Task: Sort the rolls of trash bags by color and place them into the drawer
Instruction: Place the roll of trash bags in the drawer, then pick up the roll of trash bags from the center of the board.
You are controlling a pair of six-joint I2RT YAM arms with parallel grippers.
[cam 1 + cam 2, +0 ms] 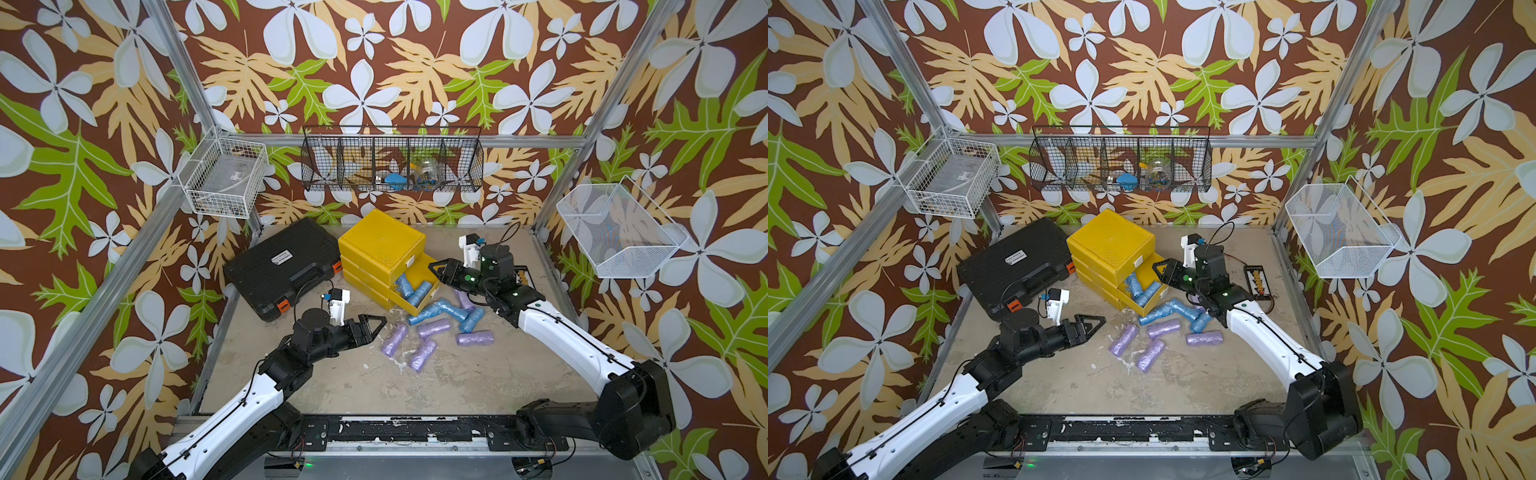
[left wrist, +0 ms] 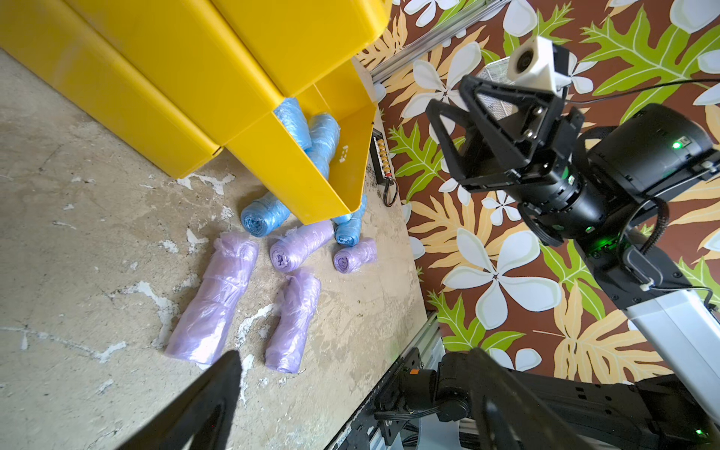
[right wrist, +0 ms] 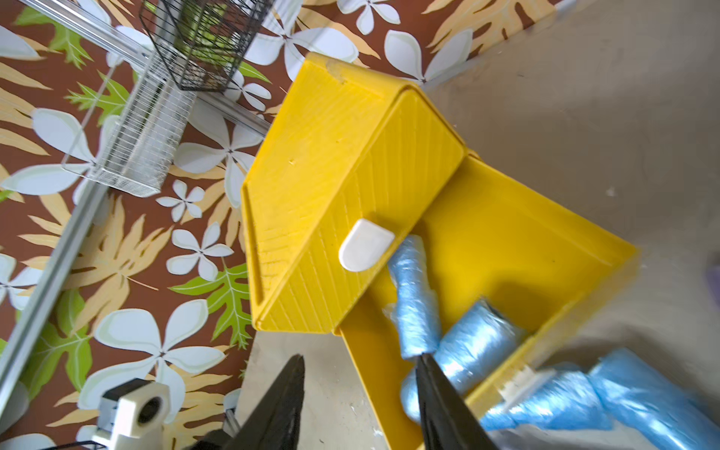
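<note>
My right gripper (image 1: 433, 266) hovers above a side wall of the open drawer (image 1: 422, 266) in the yellow cabinet (image 1: 380, 241). Its jaws are apart with nothing between them. My left gripper (image 1: 381, 321) hangs over the desk (image 1: 332, 386) in front of the cabinet, jaws wide and empty. A few blue rolls (image 1: 411, 286) lie inside the drawer. The loose blue rolls (image 1: 440, 311) rest on the desk against the drawer's front. The lilac rolls (image 1: 434, 328) lie scattered just beyond them, farther from the cabinet.
</note>
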